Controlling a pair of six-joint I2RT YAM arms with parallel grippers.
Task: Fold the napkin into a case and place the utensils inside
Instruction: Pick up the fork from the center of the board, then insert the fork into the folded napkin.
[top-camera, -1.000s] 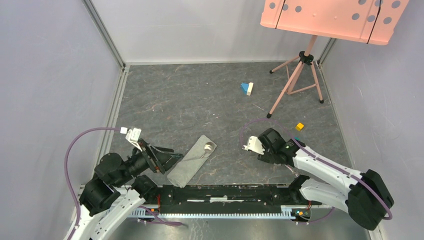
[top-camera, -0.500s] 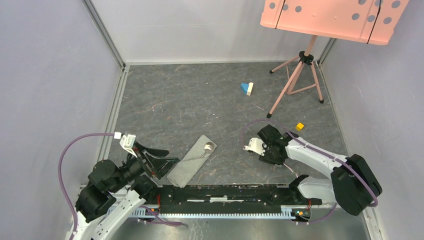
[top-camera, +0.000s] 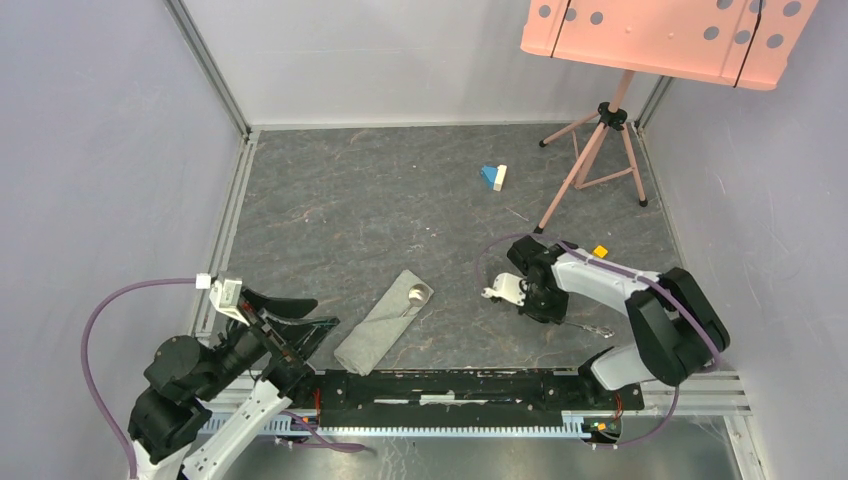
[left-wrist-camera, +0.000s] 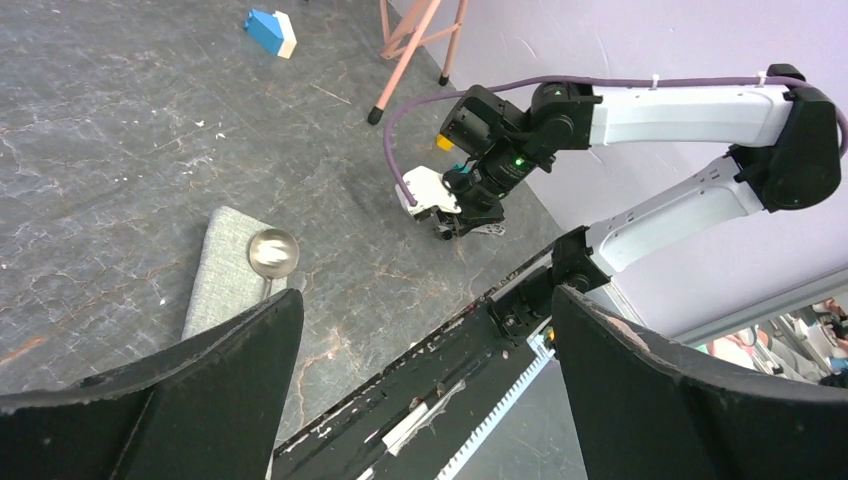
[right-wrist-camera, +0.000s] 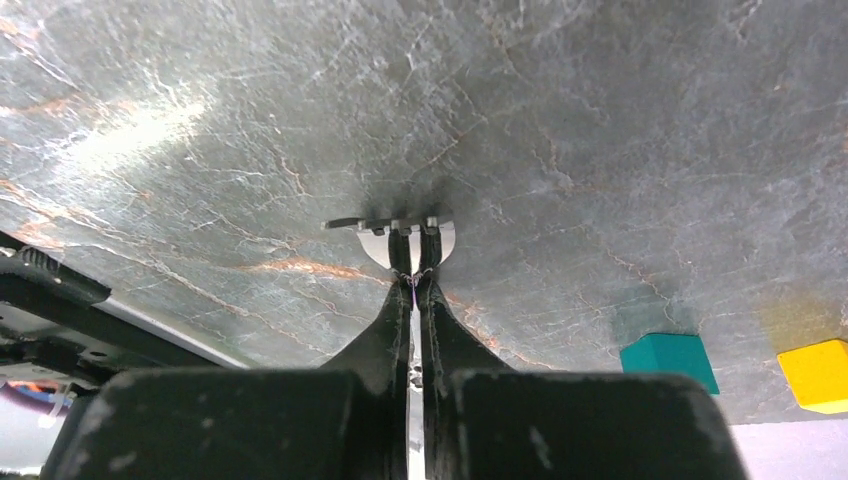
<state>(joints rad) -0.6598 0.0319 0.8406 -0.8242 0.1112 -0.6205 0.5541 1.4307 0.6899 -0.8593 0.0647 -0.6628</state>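
Fork (right-wrist-camera: 400, 228) tines show just past the tips of your right end effector (right-wrist-camera: 413, 275), which is pinched shut on the fork's neck, low over the table (right-wrist-camera: 600, 120). A teal block (right-wrist-camera: 668, 357) and a yellow block (right-wrist-camera: 818, 372) sit near it. A bare stretch of table separates it from the case (top-camera: 372, 330), which lies diagonally close to the near edge rail (top-camera: 450, 385), with the spoon (top-camera: 418, 293) bowl out at its far end. Your left end effector (left-wrist-camera: 425, 298) gapes wide just left of the case, not touching it.

Grey case (top-camera: 375, 330); silver spoon (left-wrist-camera: 273, 252), fork (right-wrist-camera: 392, 228); blue-white blocks (top-camera: 494, 176); yellow cube (right-wrist-camera: 818, 372).
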